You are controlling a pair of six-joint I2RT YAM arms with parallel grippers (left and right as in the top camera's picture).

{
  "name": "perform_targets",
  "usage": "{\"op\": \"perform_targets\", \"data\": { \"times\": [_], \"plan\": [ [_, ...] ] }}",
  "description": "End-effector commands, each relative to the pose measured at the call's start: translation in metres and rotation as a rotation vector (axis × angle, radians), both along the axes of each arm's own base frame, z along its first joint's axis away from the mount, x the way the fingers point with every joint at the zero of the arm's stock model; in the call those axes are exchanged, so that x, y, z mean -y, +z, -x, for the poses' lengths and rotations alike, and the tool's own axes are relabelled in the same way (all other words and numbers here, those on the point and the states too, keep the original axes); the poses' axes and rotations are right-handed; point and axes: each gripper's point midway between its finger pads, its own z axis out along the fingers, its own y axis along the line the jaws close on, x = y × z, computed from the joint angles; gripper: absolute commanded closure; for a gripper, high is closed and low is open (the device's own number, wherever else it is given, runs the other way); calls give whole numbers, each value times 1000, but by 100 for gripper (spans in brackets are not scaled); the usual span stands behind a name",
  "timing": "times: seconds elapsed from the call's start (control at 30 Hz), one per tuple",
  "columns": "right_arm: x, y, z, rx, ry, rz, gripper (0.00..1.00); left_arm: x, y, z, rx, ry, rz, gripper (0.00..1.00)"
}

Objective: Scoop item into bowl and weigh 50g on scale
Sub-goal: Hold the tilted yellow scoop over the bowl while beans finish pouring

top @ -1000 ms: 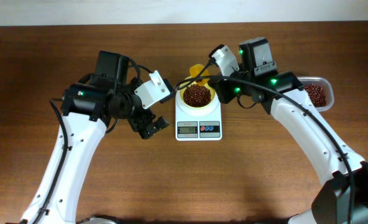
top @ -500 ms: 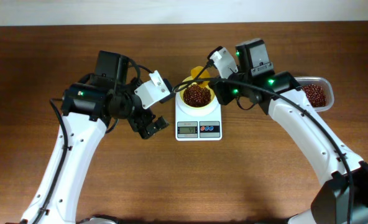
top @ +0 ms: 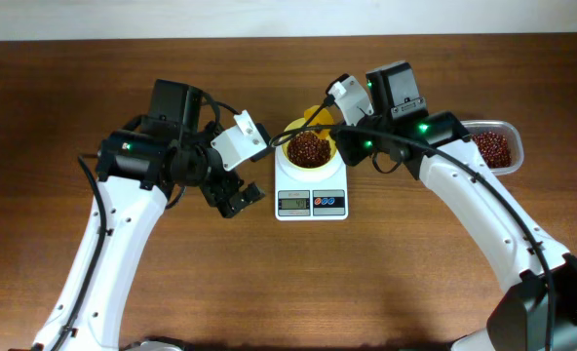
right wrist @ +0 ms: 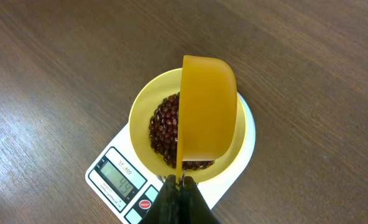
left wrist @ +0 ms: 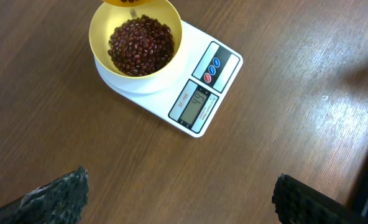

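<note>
Scoop (right wrist: 209,112) edged over bowl (right wrist: 139,115), right jaws clamping it.

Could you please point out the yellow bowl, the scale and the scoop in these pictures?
bowl (left wrist: 99,28), left wrist view, on its bare left inner wall.
scale (left wrist: 199,107), left wrist view, on its grey display.
scoop (right wrist: 209,107), right wrist view, on the back of its cup.

The right hand (right wrist: 178,182) has edged left, bringing the scoop (right wrist: 209,106) further over the bowl (right wrist: 140,112).
</note>
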Motion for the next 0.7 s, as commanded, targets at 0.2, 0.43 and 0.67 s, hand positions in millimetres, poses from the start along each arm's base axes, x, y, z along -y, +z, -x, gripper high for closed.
{"op": "perform_targets", "data": {
  "times": [0.2, 0.43, 0.67],
  "plan": [
    [-4, 5, -6, 46, -21, 37, 96, 2, 1, 1, 2, -17, 12, 1],
    [-12, 7, -2, 31, 13, -2, 96, 2, 1, 1, 2, -17, 12, 1],
    [-15, -9, 7, -25, 31, 3, 96, 2, 1, 1, 2, -17, 12, 1]
  ]
}}
